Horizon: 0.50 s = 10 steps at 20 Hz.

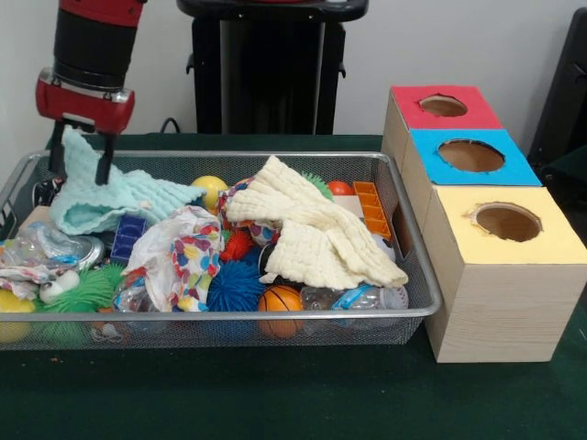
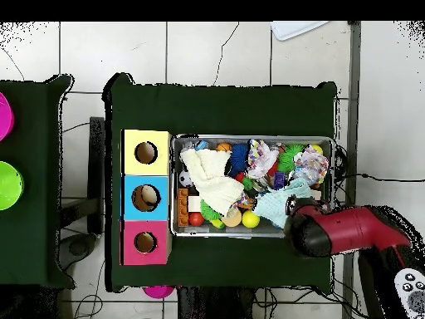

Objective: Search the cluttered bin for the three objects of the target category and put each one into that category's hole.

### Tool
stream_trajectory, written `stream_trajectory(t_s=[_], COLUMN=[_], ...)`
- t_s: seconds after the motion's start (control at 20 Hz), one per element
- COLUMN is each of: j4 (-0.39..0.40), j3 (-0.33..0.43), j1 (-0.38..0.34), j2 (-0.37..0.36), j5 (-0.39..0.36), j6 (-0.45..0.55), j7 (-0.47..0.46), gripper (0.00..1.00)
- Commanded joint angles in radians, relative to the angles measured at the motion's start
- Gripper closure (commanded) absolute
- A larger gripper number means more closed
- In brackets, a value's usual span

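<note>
The silver wire-mesh bin (image 1: 275, 314) lies on the green table, full of toys and cloths; it also shows in the overhead view (image 2: 173, 187). My gripper (image 1: 80, 174) hangs over the bin's far left corner, open around a corner of a mint green cloth (image 1: 119, 197) that is pulled up between its fingers. In the overhead view the red arm (image 2: 336, 233) covers the gripper, and the mint cloth (image 2: 278, 202) shows beside it. Three boxes stand right of the bin, with a red hole (image 1: 443, 105), a blue hole (image 1: 470, 156) and a yellow hole (image 1: 507, 222).
A cream cloth (image 1: 312, 229) drapes over the bin's right half. A dotted white cloth (image 1: 179, 252), a blue spiky ball (image 1: 234, 286), a small basketball (image 1: 280, 301), a green spiky toy (image 1: 78, 293) and an orange block (image 1: 370, 206) lie around it.
</note>
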Motion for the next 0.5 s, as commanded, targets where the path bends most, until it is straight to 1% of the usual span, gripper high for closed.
stream_trajectory(t_s=[0.05,0.2,0.3,0.35,0.5], j4=[-0.094,-0.115,-0.121,-0.119,-0.11], j3=[0.098,0.094,0.107,0.116,0.175], j1=[-0.038,-0.046,-0.071,-0.09,-0.172], j2=[0.058,0.107,0.153,0.18,0.272], j5=[-0.107,-0.113,-0.093,-0.071,-0.007], j6=[0.035,0.034,0.022,0.014,-0.005], j7=[-0.404,-0.392,-0.379,-0.37,-0.373], gripper=[0.0,0.0,0.0,0.0,0.0])
